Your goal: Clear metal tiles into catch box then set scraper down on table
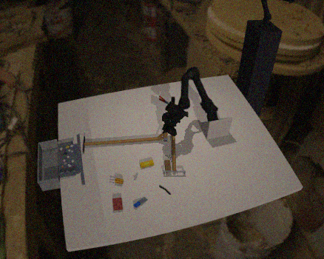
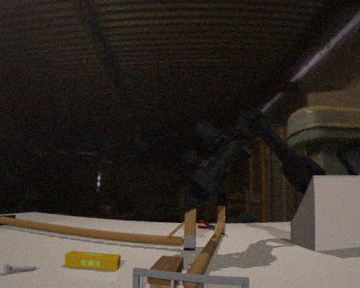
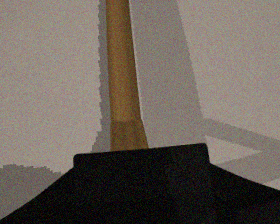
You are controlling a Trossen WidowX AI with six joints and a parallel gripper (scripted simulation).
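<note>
At the far left, the catch box [image 1: 48,165] adjoins the dark steel plate [image 1: 72,171], where small pale tiles [image 1: 67,160] lie scattered, so the plate is yet to be cleared. A grey bar [image 1: 81,163] borders the plate's right side. From the black blade [image 1: 83,143] beside that bar, the long scraper [image 1: 126,141] [image 2: 91,235] [image 3: 124,75] runs right across the white table [image 1: 112,229] [image 2: 13,251]. Nearer the front lie a red piece [image 1: 117,203], a blue piece [image 1: 139,203], a screw [image 1: 135,176] [image 2: 19,269] and a yellow block [image 1: 146,163] [image 2: 92,261]. At the scraper's right end, the gripper [image 1: 169,132] [image 2: 192,202] [image 3: 132,160] is closed on its upright grip; the black fingers hide the contact itself. Just right, a shorter tool [image 1: 174,153] [image 2: 206,255] points toward the front, a wooden block [image 1: 167,165] [image 2: 166,267] beside its handle. Farther right stands a pale wedge [image 1: 220,130] [image 2: 343,211], near the arm's foot.
</note>
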